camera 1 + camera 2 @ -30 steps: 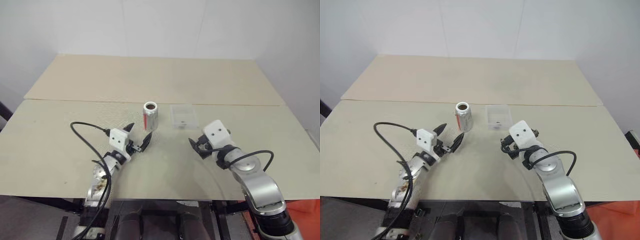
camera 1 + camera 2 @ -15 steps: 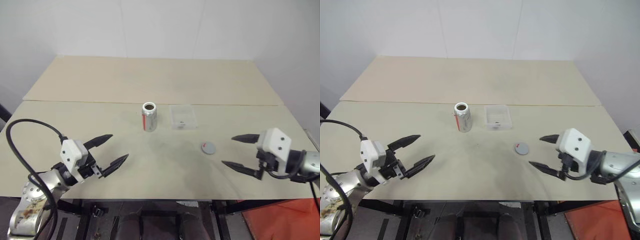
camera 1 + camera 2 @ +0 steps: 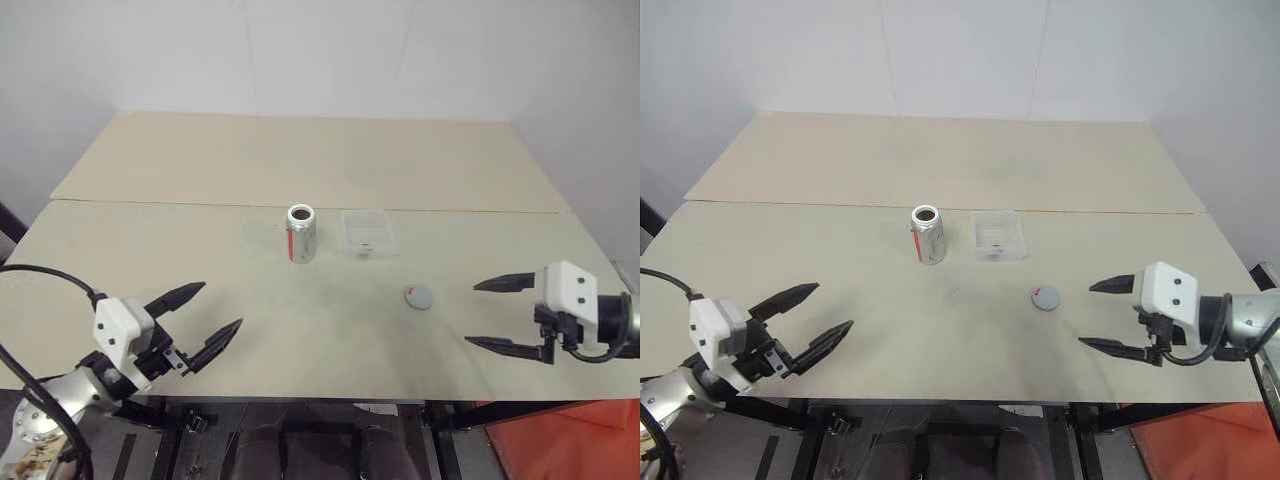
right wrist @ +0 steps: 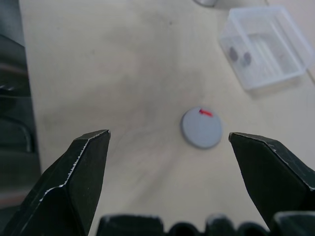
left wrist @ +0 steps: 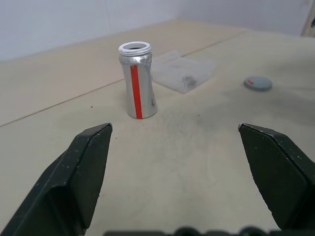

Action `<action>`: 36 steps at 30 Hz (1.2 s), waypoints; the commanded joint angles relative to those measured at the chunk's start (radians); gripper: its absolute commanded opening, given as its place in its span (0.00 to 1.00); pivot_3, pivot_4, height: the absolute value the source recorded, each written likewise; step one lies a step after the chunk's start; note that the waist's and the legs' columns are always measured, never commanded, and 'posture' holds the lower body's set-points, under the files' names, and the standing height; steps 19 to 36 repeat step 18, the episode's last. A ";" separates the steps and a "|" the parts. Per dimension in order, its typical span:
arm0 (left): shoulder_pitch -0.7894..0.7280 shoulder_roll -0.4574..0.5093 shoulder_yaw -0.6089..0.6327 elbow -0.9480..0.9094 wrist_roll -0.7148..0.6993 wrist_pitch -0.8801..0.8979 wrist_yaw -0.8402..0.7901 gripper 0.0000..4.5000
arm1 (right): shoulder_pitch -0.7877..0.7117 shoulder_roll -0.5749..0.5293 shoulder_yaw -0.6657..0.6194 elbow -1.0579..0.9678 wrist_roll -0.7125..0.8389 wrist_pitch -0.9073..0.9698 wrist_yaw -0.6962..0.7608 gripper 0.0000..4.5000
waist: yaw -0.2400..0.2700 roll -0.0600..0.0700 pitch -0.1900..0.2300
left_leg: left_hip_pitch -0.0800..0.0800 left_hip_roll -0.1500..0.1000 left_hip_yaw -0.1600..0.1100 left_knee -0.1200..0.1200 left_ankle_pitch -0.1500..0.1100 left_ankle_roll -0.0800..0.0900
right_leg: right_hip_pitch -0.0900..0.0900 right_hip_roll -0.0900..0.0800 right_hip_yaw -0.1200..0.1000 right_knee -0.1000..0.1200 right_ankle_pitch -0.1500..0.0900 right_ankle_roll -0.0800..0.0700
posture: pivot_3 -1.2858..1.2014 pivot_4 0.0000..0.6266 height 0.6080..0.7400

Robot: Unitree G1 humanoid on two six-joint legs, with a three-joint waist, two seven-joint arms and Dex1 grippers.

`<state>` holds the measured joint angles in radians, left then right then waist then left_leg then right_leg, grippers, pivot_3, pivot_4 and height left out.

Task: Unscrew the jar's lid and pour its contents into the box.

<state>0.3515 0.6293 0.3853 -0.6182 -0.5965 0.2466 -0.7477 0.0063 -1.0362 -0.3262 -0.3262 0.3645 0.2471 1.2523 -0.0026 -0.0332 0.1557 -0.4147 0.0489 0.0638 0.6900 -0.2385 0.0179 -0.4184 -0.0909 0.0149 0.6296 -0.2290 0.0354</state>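
From the head camera, the small silvery jar with a red and white label (image 3: 301, 233) stands upright and uncapped near the middle of the beige wooden counter (image 3: 200, 260). The shallow clear plastic box with rounded corners (image 3: 367, 232) lies just beside it on the right, apart from it. The flat round grey lid (image 3: 418, 296) lies on the counter nearer the front edge, right of both. The left tool (image 3: 200, 322) hangs released at the front left edge, its black fingers spread wide and holding nothing. The right tool (image 3: 500, 313) hangs released at the front right, equally empty.

The left wrist camera looks between spread fingers (image 5: 78, 172) at the jar (image 5: 137, 81), with the box (image 5: 183, 74) behind it and the lid (image 5: 258, 82) off to one side.

The right wrist camera frames the lid (image 4: 201, 127), marked with a small red dash, between its parted fingers (image 4: 74, 182); a few small dark pieces lie in the box (image 4: 263, 46).
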 commanded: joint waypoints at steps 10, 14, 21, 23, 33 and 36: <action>-0.067 -0.011 -0.007 -0.083 -0.012 0.123 0.163 0.99 | -0.095 0.047 0.109 0.005 -0.022 -0.006 -0.086 1.00 | 0.008 0.000 0.000 | 0.001 0.000 0.001 -0.001 0.000 0.000 | 0.000 0.000 0.001 0.000 0.000 0.000 | 0.52 0.24 1.00; -0.087 -0.006 -0.004 -0.128 0.024 0.186 0.250 0.99 | -0.139 0.059 0.149 0.013 -0.025 -0.018 -0.081 1.00 | 0.009 0.000 0.000 | 0.001 0.000 0.000 -0.001 0.000 0.000 | 0.000 0.000 0.001 0.001 0.003 0.006 | 0.52 0.24 1.00; -0.125 0.011 0.004 -0.166 -0.024 0.289 0.308 0.99 | -0.203 0.077 0.183 0.019 -0.001 0.005 -0.078 1.00 | 0.010 0.000 0.000 | 0.000 -0.001 0.001 -0.002 0.000 0.000 | -0.001 0.000 0.001 0.000 0.004 0.007 | 0.52 0.24 1.00; -0.125 0.011 0.004 -0.166 -0.024 0.289 0.308 0.99 | -0.203 0.077 0.183 0.019 -0.001 0.005 -0.078 1.00 | 0.010 0.000 0.000 | 0.000 -0.001 0.001 -0.002 0.000 0.000 | -0.001 0.000 0.001 0.000 0.004 0.007 | 0.52 0.24 1.00; -0.125 0.011 0.004 -0.166 -0.024 0.289 0.308 0.99 | -0.203 0.077 0.183 0.019 -0.001 0.005 -0.078 1.00 | 0.010 0.000 0.000 | 0.000 -0.001 0.001 -0.002 0.000 0.000 | -0.001 0.000 0.001 0.000 0.004 0.007 | 0.52 0.24 1.00; -0.125 0.011 0.004 -0.166 -0.024 0.289 0.308 0.99 | -0.203 0.077 0.183 0.019 -0.001 0.005 -0.078 1.00 | 0.010 0.000 0.000 | 0.000 -0.001 0.001 -0.002 0.000 0.000 | -0.001 0.000 0.001 0.000 0.004 0.007 | 0.52 0.24 1.00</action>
